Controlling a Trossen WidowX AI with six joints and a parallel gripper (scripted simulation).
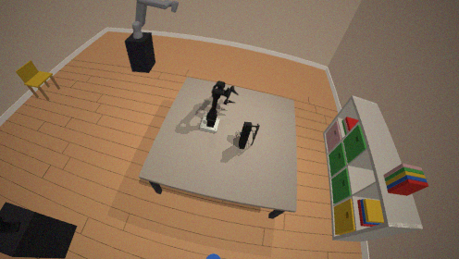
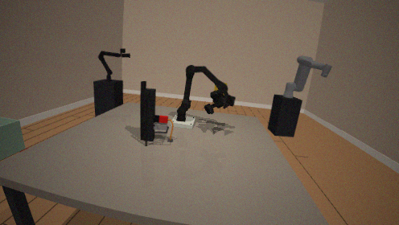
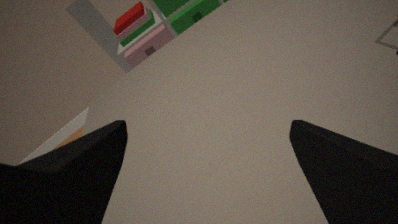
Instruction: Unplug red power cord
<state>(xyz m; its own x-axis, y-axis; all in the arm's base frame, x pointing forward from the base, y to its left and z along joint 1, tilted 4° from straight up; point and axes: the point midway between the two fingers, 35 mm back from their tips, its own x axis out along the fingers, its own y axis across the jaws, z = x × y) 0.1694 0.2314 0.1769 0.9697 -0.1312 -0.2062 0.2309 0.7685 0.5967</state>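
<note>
The black power strip [image 1: 245, 134] [image 2: 148, 114] stands upright on the table. In the exterior view a red plug [image 2: 163, 119] sticks out from its right side, with a short dark part between them; whether it is seated in a socket is too small to tell. A thin orange cord [image 2: 172, 129] curves from the plug down towards a small dark piece near the table. My gripper [image 1: 235, 98] [image 2: 220, 105] [image 3: 210, 129] is wide open and empty. It is in the air, well apart from the strip, plug and cord. The wrist view shows neither plug nor cord.
The arm's white base [image 1: 209, 125] [image 2: 184, 122] stands on the grey table [image 1: 194, 171] [image 2: 225, 173]. A grey wire outline [image 3: 384, 35] shows at the wrist view's right edge. A shelf [image 1: 393, 153] with coloured boxes stands beyond the table. Another arm on a black pedestal [image 1: 141, 53] [image 2: 285, 116] stands apart.
</note>
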